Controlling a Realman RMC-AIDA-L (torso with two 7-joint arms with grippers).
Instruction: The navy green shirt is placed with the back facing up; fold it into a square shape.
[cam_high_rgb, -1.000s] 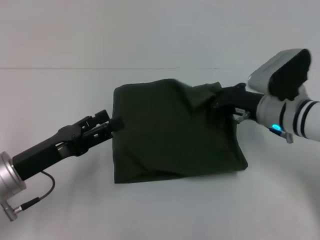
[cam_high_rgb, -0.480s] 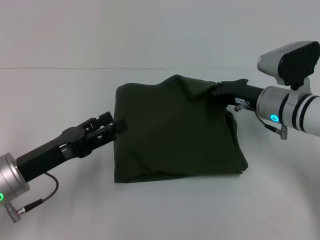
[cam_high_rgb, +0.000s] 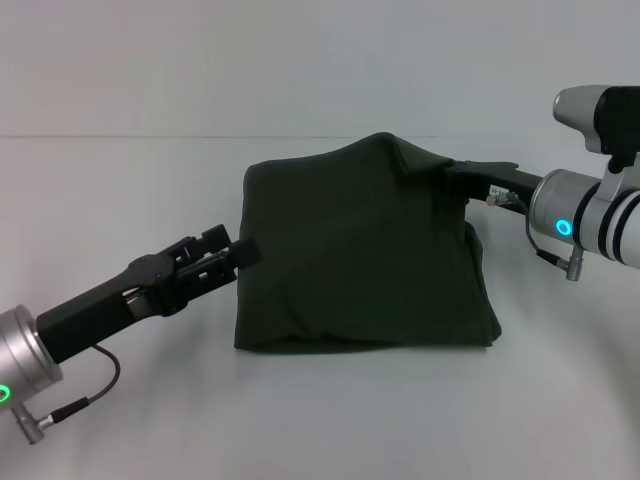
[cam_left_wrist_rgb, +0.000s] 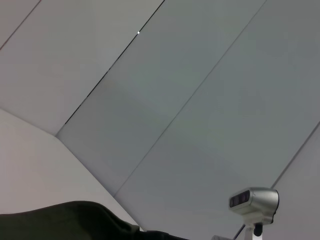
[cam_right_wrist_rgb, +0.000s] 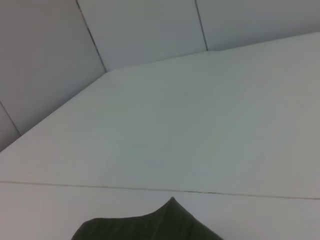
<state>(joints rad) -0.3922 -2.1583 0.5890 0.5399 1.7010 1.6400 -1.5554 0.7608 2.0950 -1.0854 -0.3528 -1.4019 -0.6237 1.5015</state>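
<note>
One gripper (right (cam_high_rgb: 452, 172)) holds the folded navy green shirt (cam_high_rgb: 360, 260).

Dark shirt fabric (cam_left_wrist_rgb: 75, 220) below grey wall panels (cam_left_wrist_rgb: 190, 100); possibly a camera (cam_left_wrist_rgb: 253, 202).

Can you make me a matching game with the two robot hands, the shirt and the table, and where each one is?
Things:
1. left end effector
2. right end effector
3. navy green shirt
4. table

Places or states:
A. white, lying under everything
B. at the shirt's far right corner, which is raised
C. folded, in the middle of the table
D. at the shirt's left edge

Pairs: 1-D, 2-B, 3-C, 4-A
</note>
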